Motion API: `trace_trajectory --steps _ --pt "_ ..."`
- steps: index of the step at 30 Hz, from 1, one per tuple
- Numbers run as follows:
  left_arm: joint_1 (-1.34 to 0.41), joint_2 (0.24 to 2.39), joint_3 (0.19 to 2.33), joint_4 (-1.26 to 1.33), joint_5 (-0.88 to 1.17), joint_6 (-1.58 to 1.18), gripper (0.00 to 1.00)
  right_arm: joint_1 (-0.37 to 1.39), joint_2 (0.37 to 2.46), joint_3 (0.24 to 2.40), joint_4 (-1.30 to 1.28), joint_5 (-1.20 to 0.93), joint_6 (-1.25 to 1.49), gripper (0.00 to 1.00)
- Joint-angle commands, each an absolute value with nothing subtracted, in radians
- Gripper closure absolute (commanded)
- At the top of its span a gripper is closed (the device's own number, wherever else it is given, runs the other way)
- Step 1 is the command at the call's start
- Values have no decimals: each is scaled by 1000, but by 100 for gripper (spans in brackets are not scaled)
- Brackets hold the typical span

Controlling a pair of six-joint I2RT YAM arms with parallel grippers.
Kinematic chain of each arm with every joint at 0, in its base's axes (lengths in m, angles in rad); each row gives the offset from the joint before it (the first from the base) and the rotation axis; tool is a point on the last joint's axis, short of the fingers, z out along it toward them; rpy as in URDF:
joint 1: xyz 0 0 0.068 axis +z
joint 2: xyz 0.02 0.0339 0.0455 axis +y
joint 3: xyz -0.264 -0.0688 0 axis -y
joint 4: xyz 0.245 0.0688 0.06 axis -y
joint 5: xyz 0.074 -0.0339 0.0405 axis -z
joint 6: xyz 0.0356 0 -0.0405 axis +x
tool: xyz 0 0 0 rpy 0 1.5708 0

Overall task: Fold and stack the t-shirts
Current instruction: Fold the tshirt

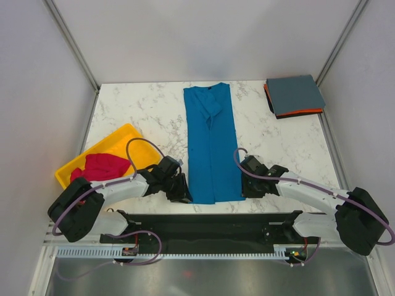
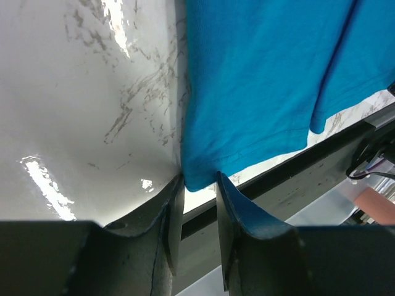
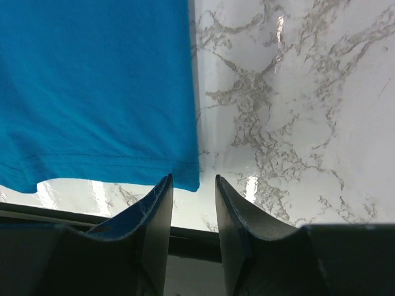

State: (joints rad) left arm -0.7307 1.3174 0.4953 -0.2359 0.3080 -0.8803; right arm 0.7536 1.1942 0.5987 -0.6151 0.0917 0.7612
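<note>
I see the blue t-shirt [image 1: 211,148] as a long strip on the table [image 1: 142,111], 12 to 6; left tool [image 2: 199,179] gapes at its 7 o'clock corner; right tool [image 3: 192,179] gapes at 5 o'clock.

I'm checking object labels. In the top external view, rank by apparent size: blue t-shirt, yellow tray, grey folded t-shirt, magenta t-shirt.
1. blue t-shirt
2. yellow tray
3. grey folded t-shirt and magenta t-shirt: look about alike, not ranked.
</note>
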Motion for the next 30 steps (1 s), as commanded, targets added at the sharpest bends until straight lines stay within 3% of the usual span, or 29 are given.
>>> trace_trajectory --steps 1,8,10,11,14,30 --pt "-741 1350 465 -219 278 -904 66 756 1189 578 -577 86 739 58" --pt "-745 1309 451 -233 279 -919 98 756 1213 525 -511 63 735 60" --pt "-744 1287 449 -258 273 -920 98 758 1201 508 -503 55 742 68" --pt "-745 1279 451 -267 265 -920 98 756 1194 503 -489 39 745 80" --pt "-747 1247 459 -308 252 -917 98 756 1149 483 -473 6 762 99" --pt "-799 1111 506 -382 264 -976 98 782 923 474 -535 -6 876 100"
